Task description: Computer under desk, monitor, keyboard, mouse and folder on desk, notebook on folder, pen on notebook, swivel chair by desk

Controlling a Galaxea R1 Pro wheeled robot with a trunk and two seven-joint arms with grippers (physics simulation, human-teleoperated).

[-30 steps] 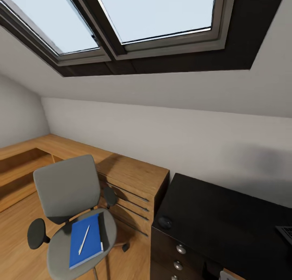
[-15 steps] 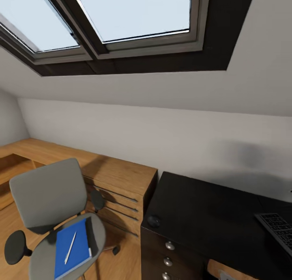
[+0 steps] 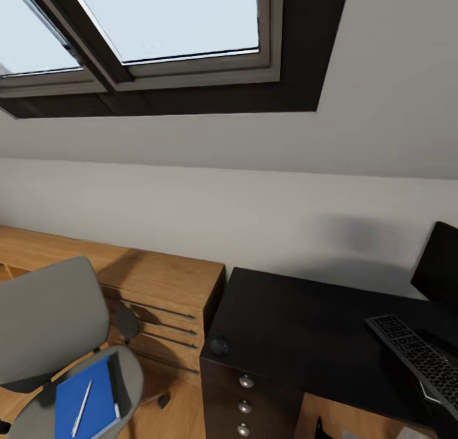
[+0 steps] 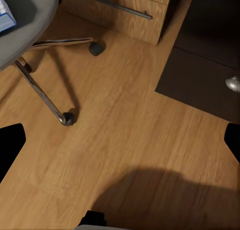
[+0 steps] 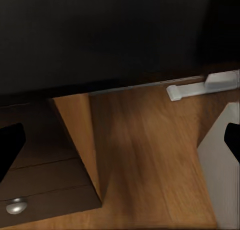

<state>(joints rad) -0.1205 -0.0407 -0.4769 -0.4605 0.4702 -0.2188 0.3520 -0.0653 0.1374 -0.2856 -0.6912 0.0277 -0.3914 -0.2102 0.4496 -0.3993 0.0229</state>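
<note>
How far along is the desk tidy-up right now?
Done: monitor, keyboard and mouse sit on the desk, though the mouse lies far from the keyboard. In hand: nothing; both grippers open. Left: the folder and pen lie on the swivel chair.

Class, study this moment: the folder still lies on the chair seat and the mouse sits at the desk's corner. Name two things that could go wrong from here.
1. The pen lies loose on the blue folder on the swivel chair; tilting the folder while lifting could roll the pen off.
2. The mouse sits at the very corner of the desk, far from the keyboard; a careless reach might knock it to the floor.
</note>
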